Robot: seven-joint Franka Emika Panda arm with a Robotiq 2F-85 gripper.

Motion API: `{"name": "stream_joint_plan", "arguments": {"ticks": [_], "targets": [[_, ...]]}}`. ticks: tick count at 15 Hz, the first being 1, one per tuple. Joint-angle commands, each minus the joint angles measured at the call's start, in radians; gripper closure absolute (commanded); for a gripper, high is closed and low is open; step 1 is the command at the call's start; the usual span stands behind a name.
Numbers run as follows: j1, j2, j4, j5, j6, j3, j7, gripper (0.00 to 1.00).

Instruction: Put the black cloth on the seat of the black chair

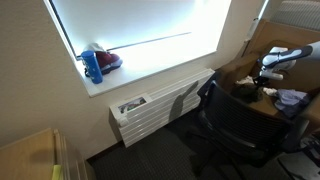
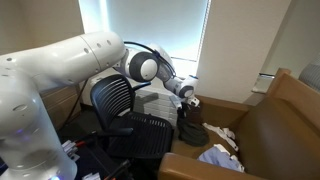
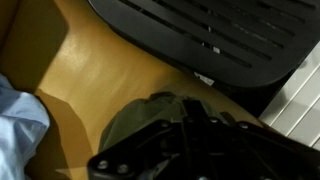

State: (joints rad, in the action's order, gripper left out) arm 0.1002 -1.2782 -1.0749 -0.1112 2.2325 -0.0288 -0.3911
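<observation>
Gripper (image 3: 190, 150) pressed low onto black cloth (image 3: 140, 112), jaws faint in dark blur, most likely clamped | cloth bunched on leather armchair (image 3: 100, 70), directly beneath pincer | black chair (image 3: 200, 30) just past armchair edge | pale blue cloth (image 3: 15, 120) nearby.

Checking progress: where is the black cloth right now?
In an exterior view the black cloth is bunched directly under the gripper at the brown surface, beside the black chair, not on its seat; a pale blue cloth lies nearby.
</observation>
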Motion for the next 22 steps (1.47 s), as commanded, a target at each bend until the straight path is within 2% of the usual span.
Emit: {"name": "stream_joint_plan", "arguments": {"ticks": [1,4,6,8,18,22], "targets": [[-0.099,0.219,-0.193,0.057,-0.124,-0.066,-0.125,0.99],[-0.207,0.354,-0.301,0.099,-0.212,-0.130,-0.271,0.99],[-0.245,0.443,-0.383,0.110,-0.297,-0.116,-0.304,0.99],[-0.275,0.529,-0.471,0.101,-0.335,-0.091,-0.328,0.99],[-0.417,0.921,-0.939,0.082,-0.196,0.071,-0.486,0.99],[-0.422,1.019,-1.153,0.103,-0.108,0.138,-0.412,0.99]]}}
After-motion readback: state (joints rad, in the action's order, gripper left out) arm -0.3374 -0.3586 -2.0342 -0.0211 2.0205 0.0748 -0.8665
